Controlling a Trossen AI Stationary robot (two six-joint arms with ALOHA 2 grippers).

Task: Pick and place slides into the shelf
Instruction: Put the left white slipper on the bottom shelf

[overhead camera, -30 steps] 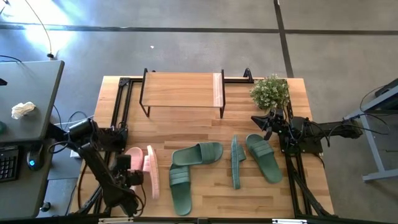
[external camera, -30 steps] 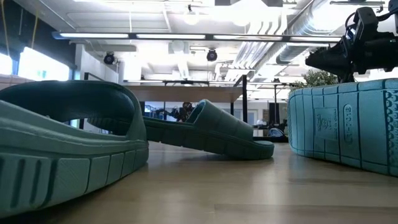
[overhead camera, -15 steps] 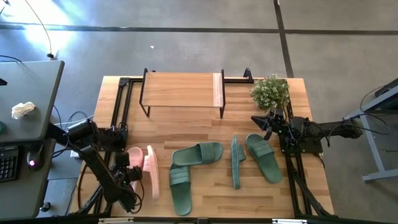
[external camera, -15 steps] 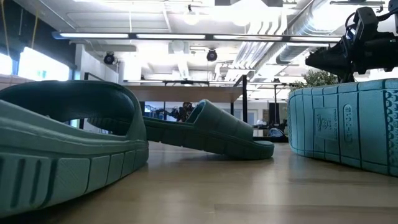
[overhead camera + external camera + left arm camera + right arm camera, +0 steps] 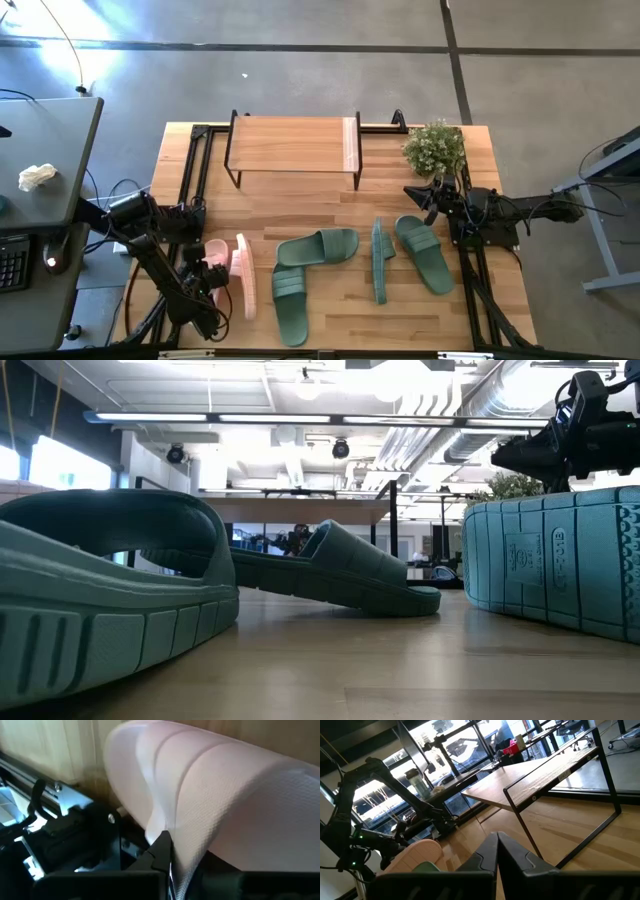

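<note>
Down at the table's (image 5: pixel 330 325) left edge, near the front left corner, the left gripper (image 5: pixel 213 272) has its fingers pinched onto the strap of a light pink slide (image 5: pixel 214 262); the left wrist view shows a dark fingertip (image 5: pixel 161 851) pressed into the edge of the ribbed pink strap (image 5: pixel 210 795), which fills most of that view. The second pink slide (image 5: pixel 244 275) stands on its edge just beside the first, on the side toward the table's middle.

Four dark green slides lie across the front half of the table. One (image 5: pixel 317 247) lies crosswise near the middle, and another (image 5: pixel 289 304) sits just in front of it, pointing toward the front edge. Further right, a third green slide (image 5: pixel 380 259) is tipped up on its side, and the fourth (image 5: pixel 424 253) lies flat just beside it, angled toward the right edge. From table height the nearest green slide (image 5: pixel 110 580) looms large, with the ribbed sole of the tipped one (image 5: pixel 555 565) standing upright opposite it.

The shelf (image 5: pixel 293 146) stands along the back edge, left of centre, its plank top bare. A small potted plant (image 5: pixel 434 148) sits at the back right corner.

The right gripper (image 5: pixel 424 198) waits at the right edge, just in front of the plant, its fingers closed together on nothing (image 5: pixel 497 851).
</note>
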